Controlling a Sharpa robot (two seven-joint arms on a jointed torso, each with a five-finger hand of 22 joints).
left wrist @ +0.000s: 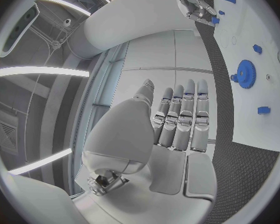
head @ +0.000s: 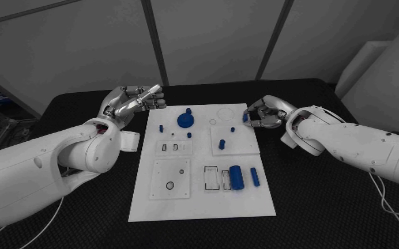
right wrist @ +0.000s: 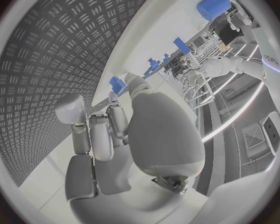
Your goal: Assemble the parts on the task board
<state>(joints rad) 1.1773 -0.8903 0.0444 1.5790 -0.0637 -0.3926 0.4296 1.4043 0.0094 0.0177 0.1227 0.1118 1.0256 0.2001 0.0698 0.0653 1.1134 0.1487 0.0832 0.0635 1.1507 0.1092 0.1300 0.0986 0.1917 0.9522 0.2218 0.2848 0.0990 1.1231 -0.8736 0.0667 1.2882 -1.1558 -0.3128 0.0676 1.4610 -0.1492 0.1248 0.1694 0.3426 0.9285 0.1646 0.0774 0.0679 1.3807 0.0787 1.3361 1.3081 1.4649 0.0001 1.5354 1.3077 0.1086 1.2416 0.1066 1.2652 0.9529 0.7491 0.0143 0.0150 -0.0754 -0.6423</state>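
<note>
Task board, a long white plate, lies lengthwise on the black table, running away from the robot. Nearest the robot, on the board's right side, a large blue cylinder lies beside a smaller blue peg, with a clear slotted holder just to their left. On the near left sits a clear square plate with dark holes. Farther along, in the middle of the board, a small blue pin stands on another clear plate on the right side, and a low slotted block lies on the left. Beyond that, a blue gear rests near the far left of the board, with a tiny blue piece just nearer than it.

At the board's far right edge, the right hand has its fingers curled in, around a small blue part but not yet gripping it; the right wrist view shows this blue part against the fingertips, close over the white plate. The left hand is raised beside the board's far left corner, apart from it. In the left wrist view its fingers lie straight and side by side, holding nothing, with the gear well beyond them.
</note>
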